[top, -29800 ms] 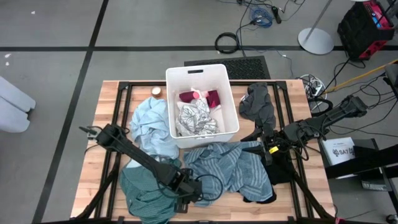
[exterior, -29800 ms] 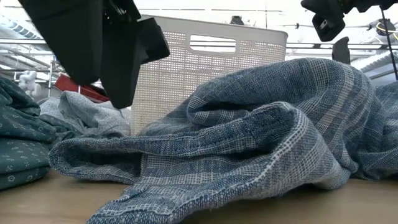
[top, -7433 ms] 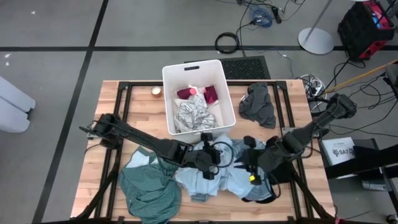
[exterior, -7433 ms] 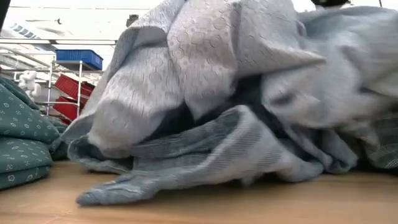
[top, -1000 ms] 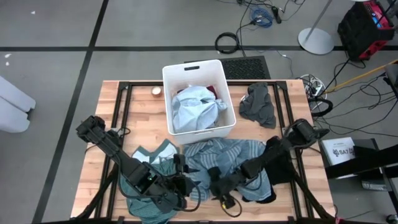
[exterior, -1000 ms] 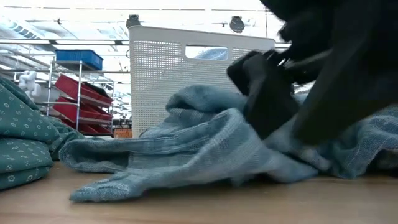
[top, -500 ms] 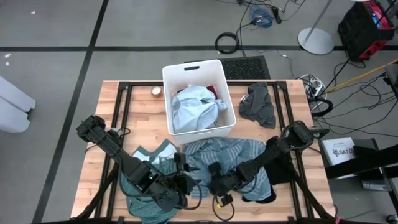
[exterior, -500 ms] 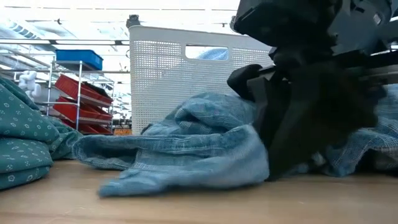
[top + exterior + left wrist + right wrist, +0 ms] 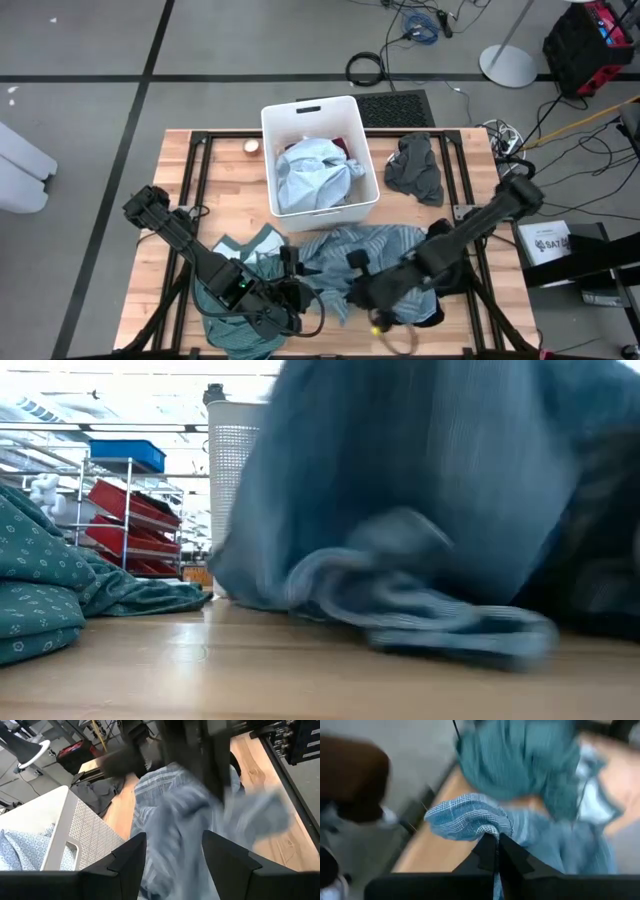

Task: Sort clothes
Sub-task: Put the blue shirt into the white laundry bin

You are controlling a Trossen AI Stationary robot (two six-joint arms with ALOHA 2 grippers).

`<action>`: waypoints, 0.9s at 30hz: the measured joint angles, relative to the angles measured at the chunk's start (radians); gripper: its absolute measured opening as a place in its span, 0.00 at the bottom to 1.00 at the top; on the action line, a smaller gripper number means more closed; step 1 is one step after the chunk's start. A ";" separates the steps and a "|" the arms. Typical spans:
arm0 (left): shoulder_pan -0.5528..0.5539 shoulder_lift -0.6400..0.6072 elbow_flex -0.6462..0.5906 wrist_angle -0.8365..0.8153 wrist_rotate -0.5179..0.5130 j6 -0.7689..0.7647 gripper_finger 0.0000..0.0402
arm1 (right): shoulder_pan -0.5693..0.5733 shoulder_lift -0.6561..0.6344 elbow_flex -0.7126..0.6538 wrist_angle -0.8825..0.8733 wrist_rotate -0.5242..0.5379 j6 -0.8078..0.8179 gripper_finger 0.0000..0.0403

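At the near left of my table lies the teal green garment, crumpled in a heap, with the left claw held high over its inner edge; in my left wrist view its two fingers stand wide apart with nothing between them, pointed across at the blue-grey striped garment. Just beyond, at table centre toward the far edge, stands the white bin, in which the light blue garment sits heaped on top and a sliver of the maroon piece shows behind it. In front of the bin, the blue-grey striped garment spreads over the near middle of the table. The right claw is at this garment's near edge; in my right wrist view the fingers are pinched together on a fold of the striped cloth, which bunches up from the tips. In the low view the same cloth hangs in a broad curtain above the tabletop with its lower folds touching the wood. To the right of the bin, well apart from both claws, the dark grey garment lies in a loose pile. A black piece lies under the right arm at the near right.
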 joint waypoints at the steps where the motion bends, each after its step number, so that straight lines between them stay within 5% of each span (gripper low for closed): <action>1: 0.000 0.000 0.000 0.000 0.000 0.000 0.50 | 0.011 -0.027 0.026 -0.016 -0.001 -0.001 0.00; 17: 0.003 0.005 0.000 0.104 0.106 -0.002 0.50 | 0.135 -0.331 0.101 -0.069 0.083 -0.030 0.00; 27: 0.091 0.079 -0.039 0.270 0.246 0.000 0.50 | 0.155 -0.363 0.101 -0.111 0.289 0.023 0.00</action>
